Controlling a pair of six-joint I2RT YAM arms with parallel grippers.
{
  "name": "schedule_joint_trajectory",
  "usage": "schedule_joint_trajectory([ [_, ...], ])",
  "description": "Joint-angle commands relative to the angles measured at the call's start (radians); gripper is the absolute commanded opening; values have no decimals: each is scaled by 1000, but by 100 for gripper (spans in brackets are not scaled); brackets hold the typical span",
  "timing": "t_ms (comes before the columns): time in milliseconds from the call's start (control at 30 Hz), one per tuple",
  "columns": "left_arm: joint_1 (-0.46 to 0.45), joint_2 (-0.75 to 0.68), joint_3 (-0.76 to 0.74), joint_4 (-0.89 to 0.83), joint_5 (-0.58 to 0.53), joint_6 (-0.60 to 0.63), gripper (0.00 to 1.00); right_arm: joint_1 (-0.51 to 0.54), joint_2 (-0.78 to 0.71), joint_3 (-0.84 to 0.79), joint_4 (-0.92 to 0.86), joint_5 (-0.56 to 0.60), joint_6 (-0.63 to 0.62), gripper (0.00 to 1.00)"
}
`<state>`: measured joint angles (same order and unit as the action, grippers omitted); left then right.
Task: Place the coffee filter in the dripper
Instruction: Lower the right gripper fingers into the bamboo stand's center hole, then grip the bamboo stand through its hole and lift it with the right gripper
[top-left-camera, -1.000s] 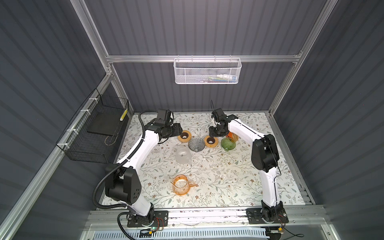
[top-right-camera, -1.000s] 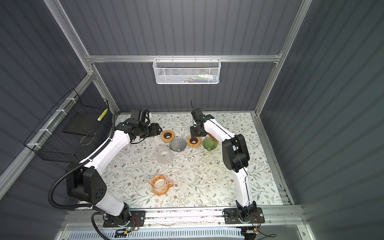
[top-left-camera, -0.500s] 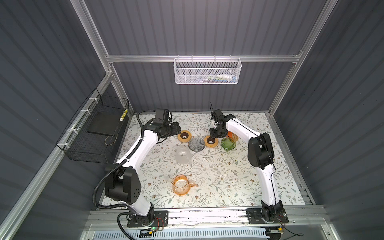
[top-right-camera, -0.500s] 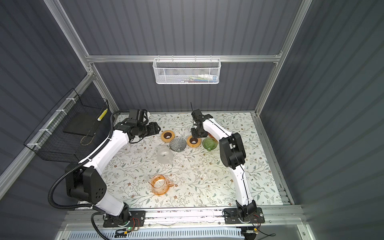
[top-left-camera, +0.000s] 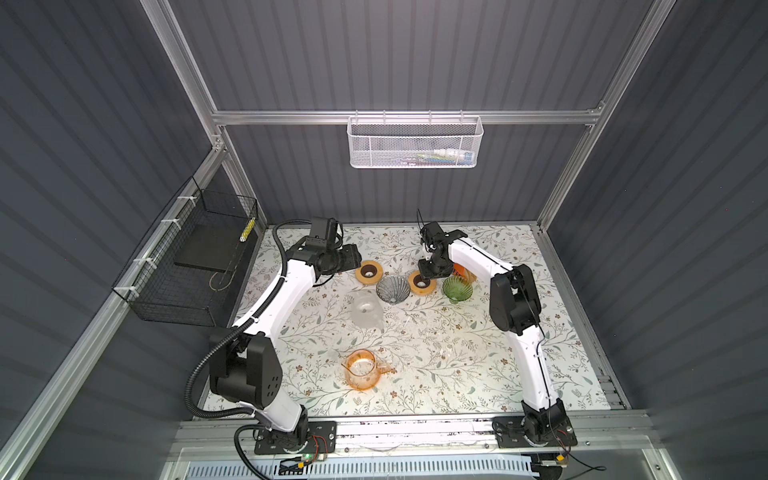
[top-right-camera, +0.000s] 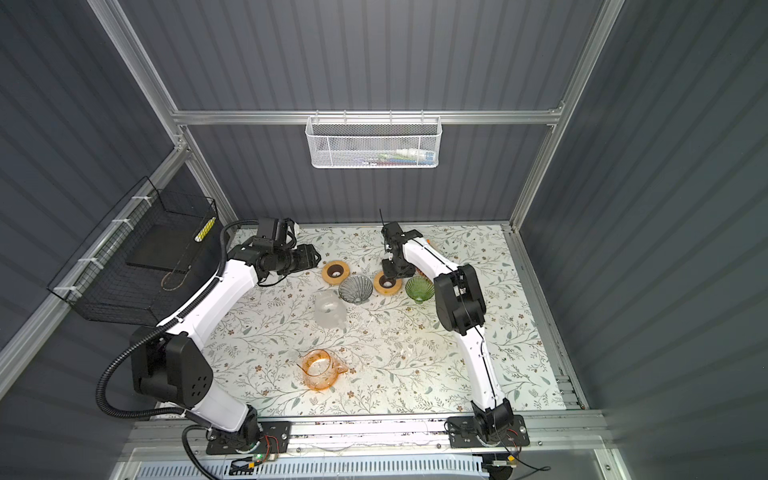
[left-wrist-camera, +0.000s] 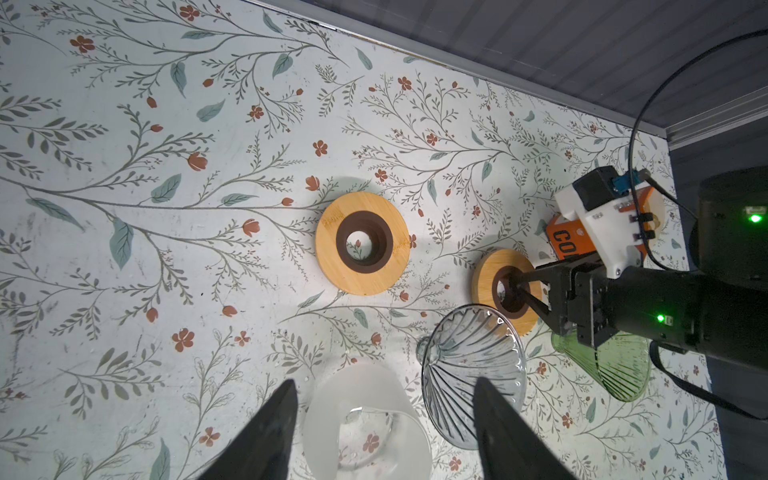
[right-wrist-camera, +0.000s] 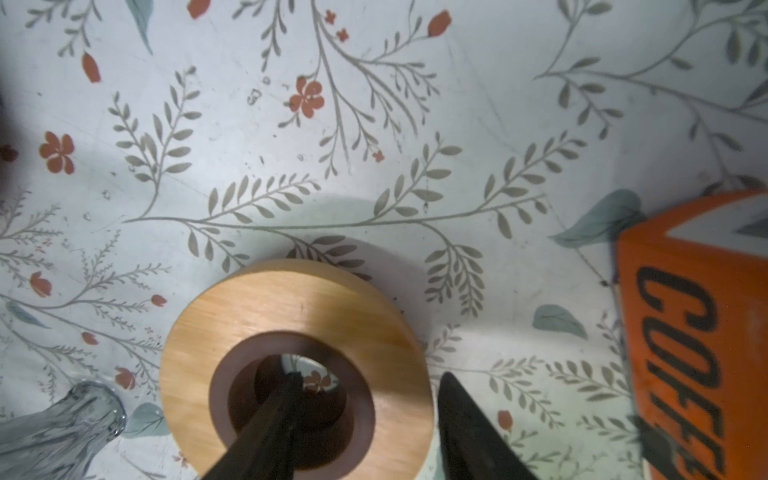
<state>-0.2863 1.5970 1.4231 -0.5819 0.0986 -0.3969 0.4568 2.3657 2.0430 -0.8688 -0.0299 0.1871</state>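
Note:
A grey ribbed glass dripper (top-left-camera: 392, 289) (left-wrist-camera: 473, 374) and a green glass dripper (top-left-camera: 456, 289) stand at the back of the table. A wooden ring (top-left-camera: 422, 282) (right-wrist-camera: 299, 332) lies between them. My right gripper (top-left-camera: 429, 275) (right-wrist-camera: 370, 376) is open: one finger sits in the ring's hole and the other just outside its rim, with a gap inside the hole. The coffee filter itself is hidden. An orange box (right-wrist-camera: 698, 332) lettered COFFEE lies beside the ring. My left gripper (top-left-camera: 356, 262) (left-wrist-camera: 384, 382) hangs open and empty above a frosted white vessel (left-wrist-camera: 365, 415).
A second wooden ring (top-left-camera: 368, 272) lies left of the grey dripper. An orange glass pitcher (top-left-camera: 363, 374) stands near the front. A black wire basket (top-left-camera: 195, 266) hangs on the left wall and a white mesh basket (top-left-camera: 415, 143) on the back wall.
My right arm's elbow has swung slightly to the left while its gripper stays at the ring. The left arm has barely shifted. Rings and drippers have not moved.

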Motion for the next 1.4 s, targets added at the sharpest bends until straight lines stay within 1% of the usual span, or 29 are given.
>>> schedule_joint_trajectory([
  [0, 7, 1, -1, 2, 13, 1, 67, -4, 26, 41, -35, 8, -18, 53],
  [200, 9, -5, -1, 2, 10, 4, 67, -4, 47, 75, -56, 10, -26, 52],
  [233, 9, -6, -35, 2, 8, 4, 67, -5, 47, 77, -60, 11, -27, 52],
  [267, 9, -6, -38, 3, 7, 4, 67, -3, 50, 78, -62, 11, -29, 52],
  [500, 11, -9, -41, 5, 8, 4, 67, -4, 56, 80, -72, 7, -30, 52],
  [800, 13, -15, -44, 5, 10, 6, 67, 0, 67, 95, -82, -11, -27, 49],
  [967, 13, -23, -50, 5, 8, 6, 67, 4, 82, 117, -100, -19, -28, 46],
  [1033, 15, -25, -52, 7, 8, 7, 67, 8, 87, 127, -105, -21, -29, 43],
  [1133, 15, -25, -51, 7, 10, 7, 67, 15, 87, 131, -106, -24, -29, 41],
  [1233, 16, -25, -53, 7, 10, 7, 67, 22, 87, 134, -108, -22, -29, 41],
  [1367, 18, -28, -54, 8, 12, 8, 67, 32, 93, 134, -113, -21, -32, 46],
])
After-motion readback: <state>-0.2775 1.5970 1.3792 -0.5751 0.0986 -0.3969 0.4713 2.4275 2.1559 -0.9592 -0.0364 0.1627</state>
